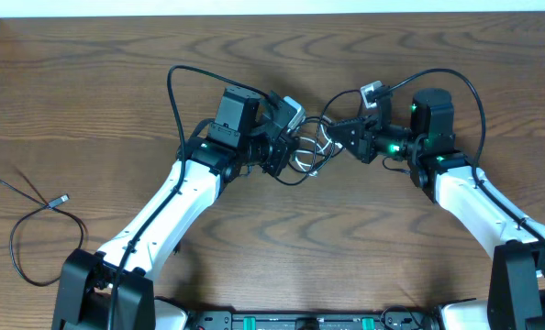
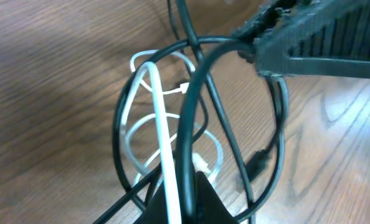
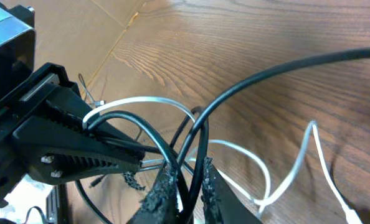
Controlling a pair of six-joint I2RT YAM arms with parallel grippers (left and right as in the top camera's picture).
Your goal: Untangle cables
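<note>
- The tangle [image 1: 311, 151] sits over the middle of the table [image 1: 116, 82], strung between the two grippers. I cannot tell whether it touches the wood.
- It is made of thin black cords [image 2: 191, 93] looped through one white cord [image 2: 163, 130].
- These look light and limp, with slick jackets, so a bunch would likely slide in a grip. They spring back into coils.
- The best hold is probably a single strand just outside the knot, or behind a plug, rather than the whole bunch.
- The left gripper [image 2: 191, 202] is clamped tight, pinching the white cord together with black strands of the tangle.
- The right gripper [image 3: 185, 190] has its fingers drawn close around black strands, which looks like a grip.
- Both arms reach in from the near corners, elbows out, with their tips almost meeting.
- A loose black cord [image 1: 20, 229] lies at the left, well apart.
</note>
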